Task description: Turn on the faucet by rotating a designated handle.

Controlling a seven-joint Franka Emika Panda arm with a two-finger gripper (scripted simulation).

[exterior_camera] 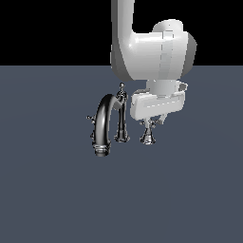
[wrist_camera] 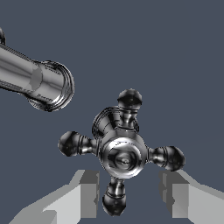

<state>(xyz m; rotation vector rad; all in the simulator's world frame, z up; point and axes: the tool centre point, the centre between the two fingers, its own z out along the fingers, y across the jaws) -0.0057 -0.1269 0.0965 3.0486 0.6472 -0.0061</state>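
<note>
The faucet's thick arched spout (exterior_camera: 101, 124) stands at the exterior view's left, with the slender post (exterior_camera: 121, 114) beside it. The small cross-shaped handle (exterior_camera: 148, 134) stands to the post's right. My gripper (exterior_camera: 153, 121) hangs straight over the handle, its white hand just above the knob. In the wrist view the handle (wrist_camera: 122, 155) shows from above with four ball-tipped spokes. My gripper (wrist_camera: 131, 194) is open, and its fingers (wrist_camera: 89, 192) stand on either side of one spoke (wrist_camera: 114, 199) without touching it. The spout's ribbed ring (wrist_camera: 50, 85) lies near the handle.
The faucet set stands on a flat dark grey-blue floor (exterior_camera: 190, 190). The white arm (exterior_camera: 142, 42) rises behind and above the handle.
</note>
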